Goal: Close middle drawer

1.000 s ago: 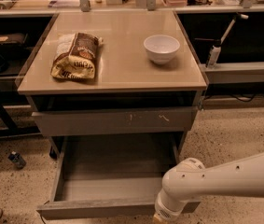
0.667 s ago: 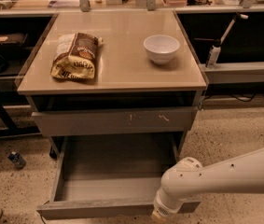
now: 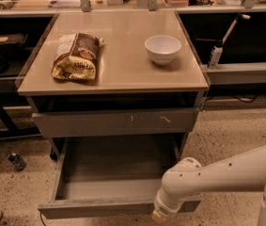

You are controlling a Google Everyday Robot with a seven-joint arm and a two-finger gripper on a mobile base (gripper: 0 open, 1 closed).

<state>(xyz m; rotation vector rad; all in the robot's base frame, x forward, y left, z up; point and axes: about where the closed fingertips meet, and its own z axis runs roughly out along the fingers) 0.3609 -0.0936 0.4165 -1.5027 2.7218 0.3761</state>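
Visible, tool (image 3: pixel 161 215) at middle drawer (image 3: pixel 95 208) front

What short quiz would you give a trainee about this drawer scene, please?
1. What lies left of the white bowl on the tabletop?
2. True or false: the middle drawer is shut.
3. Where is the hand? A. Over the tabletop. B. Low, at the middle drawer's front, right of centre. C. Inside the bowl.
Key: 1. A brown snack bag. 2. False; it stands pulled out. 3. B.
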